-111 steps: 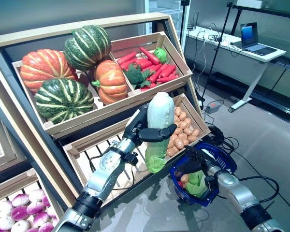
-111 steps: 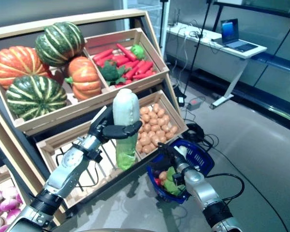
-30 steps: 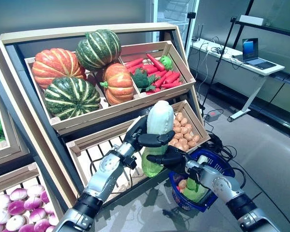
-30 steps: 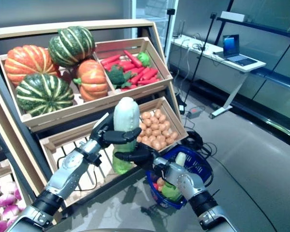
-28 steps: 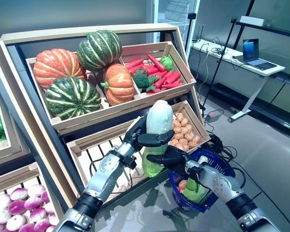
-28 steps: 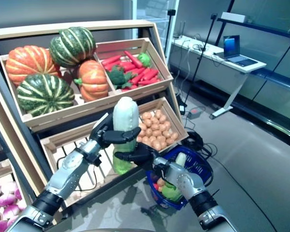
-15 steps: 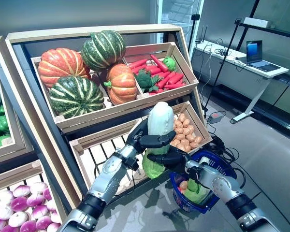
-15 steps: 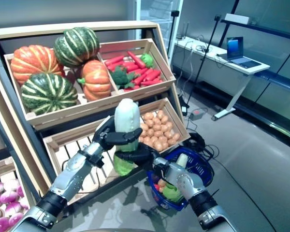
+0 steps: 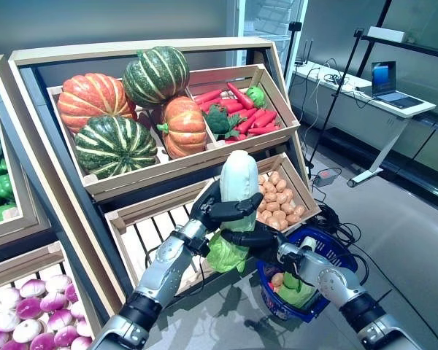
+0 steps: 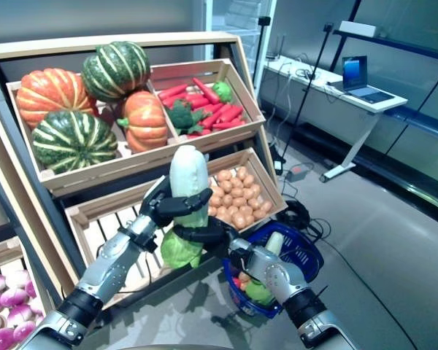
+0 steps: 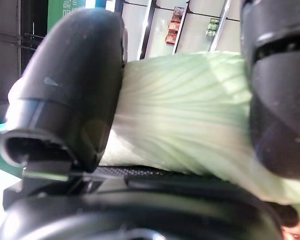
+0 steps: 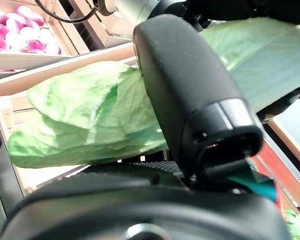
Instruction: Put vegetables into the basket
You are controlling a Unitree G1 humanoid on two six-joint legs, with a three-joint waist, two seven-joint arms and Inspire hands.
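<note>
Behind: wooden crate of pumpkins [image 9: 117, 117], crate of red peppers [image 9: 244, 113] with broccoli [image 9: 220, 120], lower crate of potatoes [image 9: 277, 204]; far right, desk [image 9: 365, 91] with laptop [image 9: 390, 76]. On floor at right, blue basket [image 9: 328, 251], already with greens and a few other vegetables inside. Napa cabbage [image 9: 233, 200] upright in front of the lower crates, left of basket. Left hand [image 9: 217, 210] curled round its pale upper part, right hand [image 9: 254, 239] closed round its leafy green lower end.

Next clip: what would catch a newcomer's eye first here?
The tall pale-green napa cabbage, gripped mid-air by the left hand and, lower down, the right hand, in front of the wooden produce stand. Behind it, big striped pumpkins fill the top crate; the blue plastic basket sits low right.
</note>
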